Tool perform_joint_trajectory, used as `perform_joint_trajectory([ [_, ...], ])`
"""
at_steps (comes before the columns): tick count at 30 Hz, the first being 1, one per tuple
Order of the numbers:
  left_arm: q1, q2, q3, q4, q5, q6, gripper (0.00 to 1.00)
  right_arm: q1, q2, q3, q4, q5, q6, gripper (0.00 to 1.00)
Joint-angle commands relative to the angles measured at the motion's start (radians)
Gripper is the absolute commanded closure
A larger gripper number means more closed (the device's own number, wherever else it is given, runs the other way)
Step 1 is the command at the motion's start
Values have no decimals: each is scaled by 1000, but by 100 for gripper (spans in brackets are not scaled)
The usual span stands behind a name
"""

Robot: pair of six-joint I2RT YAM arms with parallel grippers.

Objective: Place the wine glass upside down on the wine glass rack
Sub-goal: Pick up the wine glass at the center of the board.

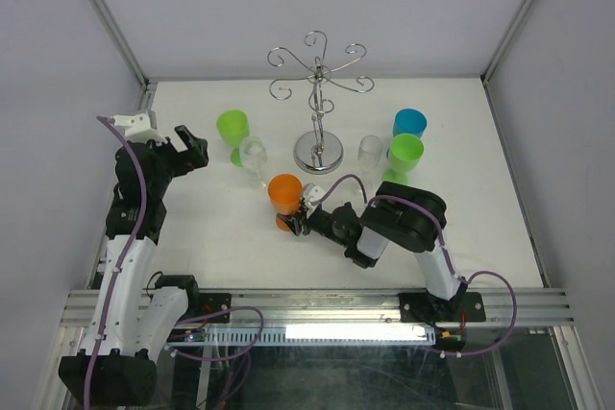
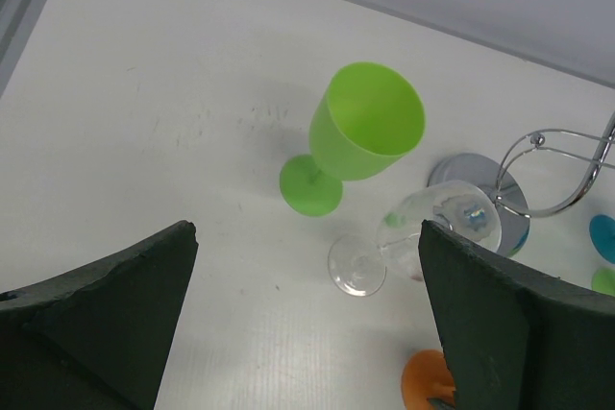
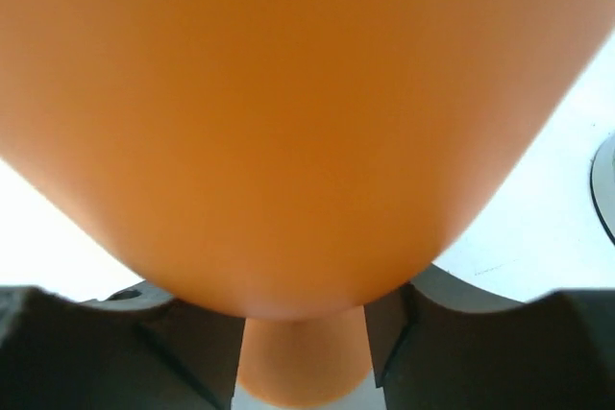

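Note:
An orange wine glass stands upright on the white table, just in front of the wine glass rack, a chrome wire stand with scroll arms on top. My right gripper reaches low at its stem from the right. In the right wrist view the orange bowl fills the frame, and the stem sits between the dark fingers of the right gripper, which stand slightly apart from it. My left gripper hovers wide open and empty at the left. Its camera looks down on the rack's base.
A green glass and a clear glass stand left of the rack, and both show in the left wrist view: the green glass and the clear glass. Right of the rack stand a clear glass, a green glass and a blue glass.

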State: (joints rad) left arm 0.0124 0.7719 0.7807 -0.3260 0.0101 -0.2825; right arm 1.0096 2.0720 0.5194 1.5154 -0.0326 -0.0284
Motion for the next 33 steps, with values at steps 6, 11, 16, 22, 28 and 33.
perform_joint_trajectory([
  [6,-4,25,26,17,42,-1,1,-5,40,60,127,28,-35,75],
  [11,-5,33,24,18,47,-10,1,-6,43,62,126,16,-39,87],
  [16,-4,28,13,18,45,-20,1,-11,28,51,127,-19,-41,99],
  [22,-3,17,13,10,86,-32,1,-16,-33,15,127,-35,-14,100],
  [28,-4,-17,13,16,112,-46,1,-18,-168,-56,126,-18,29,100],
  [33,-5,-61,37,22,149,-37,1,-19,-312,-140,124,-27,38,100],
])
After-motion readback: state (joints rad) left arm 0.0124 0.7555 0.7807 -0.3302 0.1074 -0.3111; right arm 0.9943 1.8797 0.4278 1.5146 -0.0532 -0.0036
